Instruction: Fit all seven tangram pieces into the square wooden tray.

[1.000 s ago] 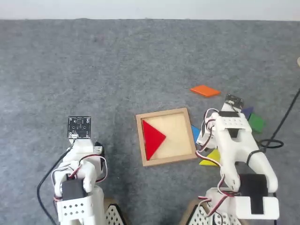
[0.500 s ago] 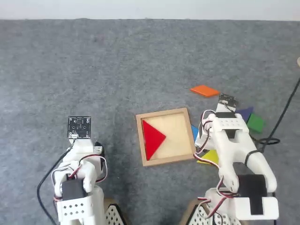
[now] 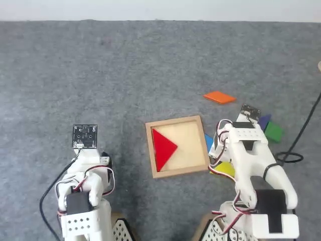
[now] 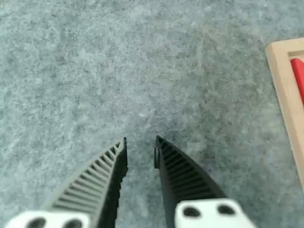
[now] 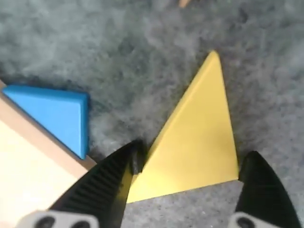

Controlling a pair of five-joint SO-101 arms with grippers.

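Right gripper (image 5: 192, 156), fingers spread wide, straddles the flat yellow triangular piece (image 5: 199, 123) on the grey carpet (image 5: 142, 47), just beside the square wooden tray (image 3: 173, 122). The piece looks thin, rigid and light; pinch it across opposite edges. Left gripper (image 4: 140, 140): fingers barely parted, empty.

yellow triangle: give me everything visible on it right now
The yellow triangle is a flat, smooth, plain-coloured piece with three crisp corners, possibly painted wood. It lies flat on the grey carpet, outside the wooden tray, near its corner and apart from the blue piece. The right pincer is open and straddles it; one finger sits at its edge, contact unclear.
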